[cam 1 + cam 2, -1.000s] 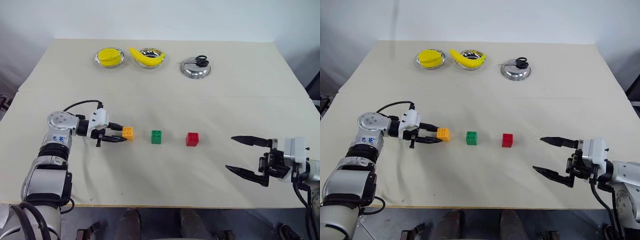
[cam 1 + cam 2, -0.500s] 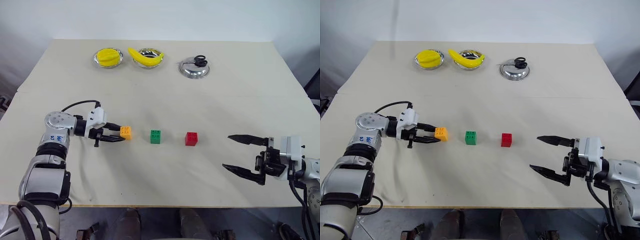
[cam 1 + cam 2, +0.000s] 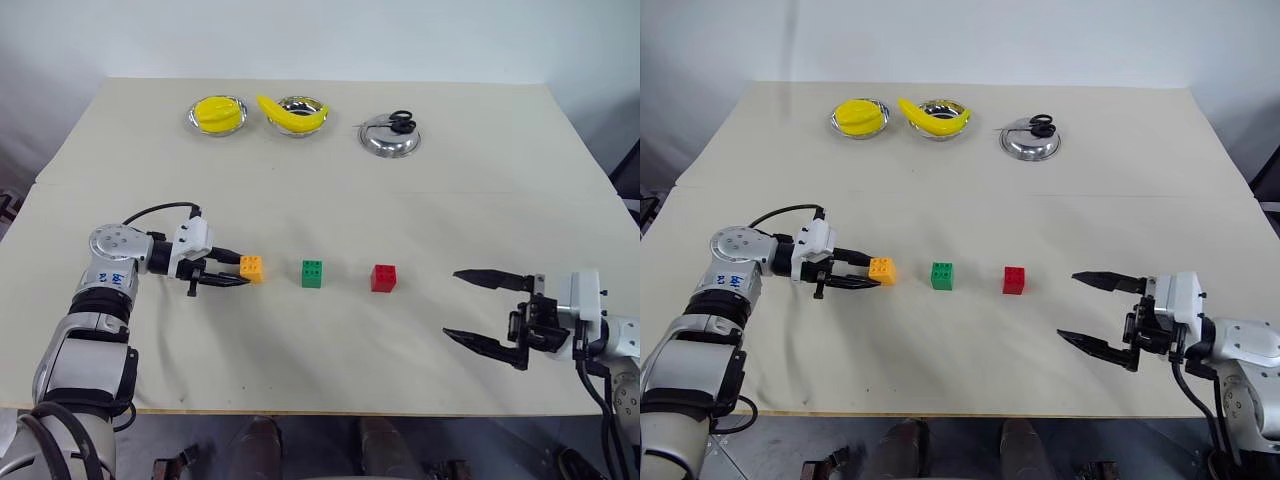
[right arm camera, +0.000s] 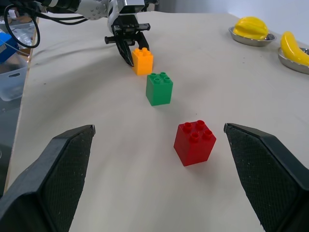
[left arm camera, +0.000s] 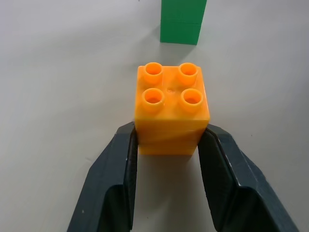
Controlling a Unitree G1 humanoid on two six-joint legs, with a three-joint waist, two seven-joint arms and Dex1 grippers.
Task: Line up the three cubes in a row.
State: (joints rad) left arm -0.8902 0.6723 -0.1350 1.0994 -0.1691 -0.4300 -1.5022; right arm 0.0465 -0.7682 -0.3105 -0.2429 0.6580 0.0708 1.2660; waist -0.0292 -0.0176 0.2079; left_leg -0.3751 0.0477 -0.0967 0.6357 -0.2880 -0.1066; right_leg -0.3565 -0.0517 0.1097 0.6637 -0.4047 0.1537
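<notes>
Orange, green and red, the three cubes stand studs-up on the beige table [image 3: 330,350], spaced along one line across it: the orange cube [image 3: 252,267] toward the robot's left, the green cube [image 3: 312,273] in the middle and the red cube [image 3: 383,278] toward the right, none touching another. The left gripper [image 3: 228,275] lies low over the table, pointing toward the right, with its two black fingers on either side of the orange cube. In the left wrist view the fingers [image 5: 113,186] flank the near part of that cube; their inner faces sit right against its sides, though whether they press on it or are just off it cannot be told. The green cube stands beyond the orange one, apart from it. The right gripper [image 3: 478,306] hovers well to the right of the red cube, with its fingers spread wide and nothing between them. At the far side of the table stand three steel bowls: the left bowl [image 3: 218,115] holds a yellow fruit, the middle bowl [image 3: 296,113] a banana, and the right bowl [image 3: 390,135] black scissors [image 3: 401,121].
</notes>
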